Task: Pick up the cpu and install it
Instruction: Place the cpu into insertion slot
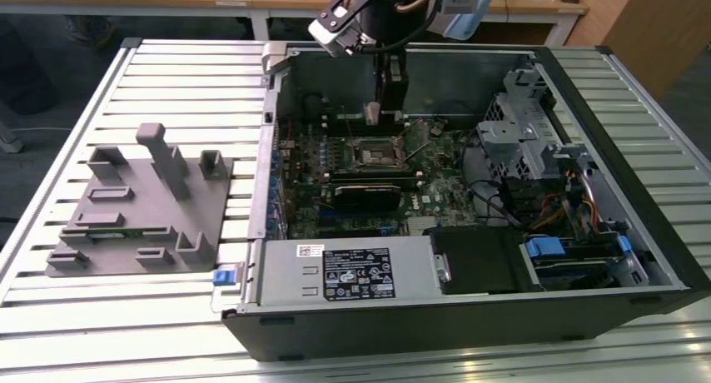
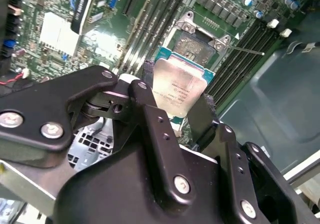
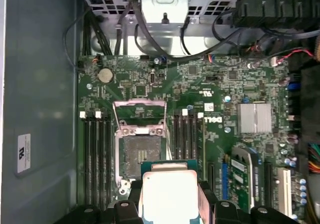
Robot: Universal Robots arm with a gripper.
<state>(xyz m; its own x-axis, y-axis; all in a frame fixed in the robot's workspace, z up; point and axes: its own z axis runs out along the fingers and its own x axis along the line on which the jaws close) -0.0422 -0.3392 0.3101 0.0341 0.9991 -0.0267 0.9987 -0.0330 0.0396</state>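
Observation:
The cpu (image 2: 178,89), a flat square chip with a silvery top, is clamped between my black fingers (image 2: 150,109) in both wrist views; in the first wrist view the cpu (image 3: 170,194) looks bright white. My gripper (image 1: 372,112) hangs inside the open computer case, above the back part of the motherboard (image 1: 444,183). The silvery socket frame (image 3: 139,149) stands open with its metal lid raised, just beyond the chip. In the exterior view the socket (image 1: 375,156) lies a little below and in front of the gripper.
The open computer case (image 1: 467,316) lies on a slatted table (image 1: 166,83), with the power supply (image 1: 350,275) at the front and drive bays (image 1: 534,141) on the exterior view's right. A grey plastic fixture (image 1: 139,208) sits on the exterior view's left. Memory slots (image 3: 95,154) flank the socket.

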